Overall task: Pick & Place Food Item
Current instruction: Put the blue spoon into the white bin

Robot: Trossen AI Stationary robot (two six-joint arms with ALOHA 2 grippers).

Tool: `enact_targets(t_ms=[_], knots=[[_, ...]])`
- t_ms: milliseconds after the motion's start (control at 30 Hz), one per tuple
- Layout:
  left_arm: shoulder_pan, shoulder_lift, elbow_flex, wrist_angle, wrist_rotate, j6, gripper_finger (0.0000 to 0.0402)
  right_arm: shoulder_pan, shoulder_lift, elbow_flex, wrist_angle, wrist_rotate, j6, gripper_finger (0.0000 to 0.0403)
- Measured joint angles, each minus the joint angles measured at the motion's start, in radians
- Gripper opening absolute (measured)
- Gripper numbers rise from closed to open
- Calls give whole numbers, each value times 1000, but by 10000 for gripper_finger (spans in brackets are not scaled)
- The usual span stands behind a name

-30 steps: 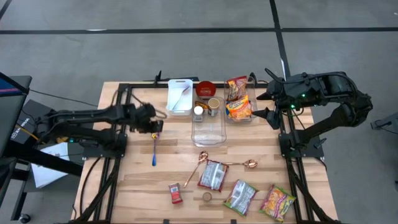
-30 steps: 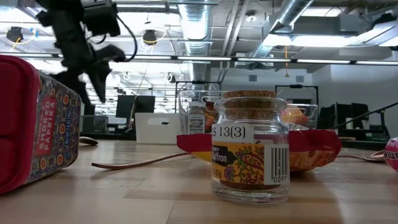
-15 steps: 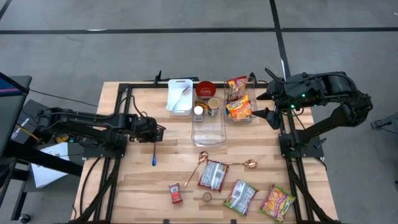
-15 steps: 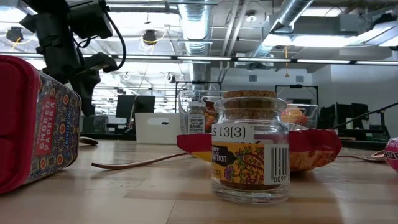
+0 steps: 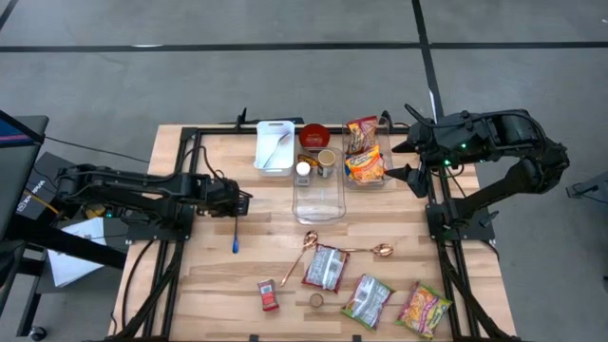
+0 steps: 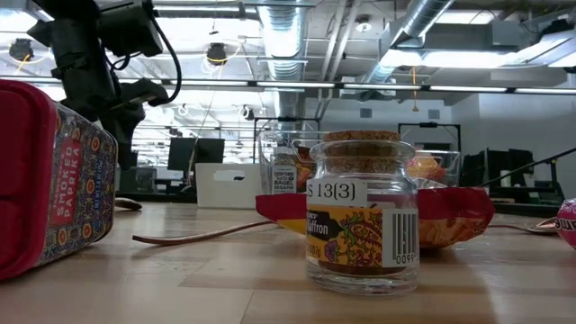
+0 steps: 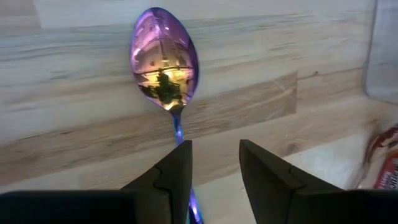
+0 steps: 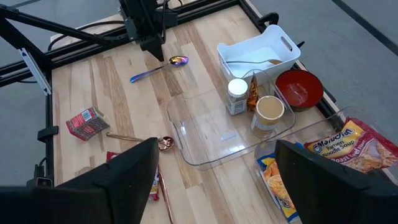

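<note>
Over on the desk (image 5: 218, 275), the left gripper (image 5: 243, 200) hovers with jaws narrowly parted and empty above the iridescent spoon (image 7: 164, 59) lying flat. Meanwhile the right gripper (image 5: 404, 160) waits, jaws wide, beside the ramen packets (image 5: 365, 150).

From my remote seat this reads as a robotics lab / industrial workspace, not a home. Wooden table (image 5: 214, 275) w/ black metal frame rails (image 5: 186, 190) sits on bare grey concrete floor (image 5: 285, 66) marked w/ dark lines. Beyond the table, low cam shows open ceiling: exposed ducts (image 6: 423, 27), pipes, strip lights, plus desks w/ monitors (image 6: 184, 153). Cables (image 5: 142, 256) trail beside the table; papers (image 5: 71, 252) lie on the floor left of it.
</note>
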Motion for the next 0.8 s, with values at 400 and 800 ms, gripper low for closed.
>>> enact_targets(t_ms=[400, 800], knots=[[0, 0, -78, 38, -12, -27, 127, 0, 0, 0, 0, 0, 0, 314], [0, 7, -133, 115, -7, -49, 127, 0, 0, 0, 0, 0, -3, 314]])
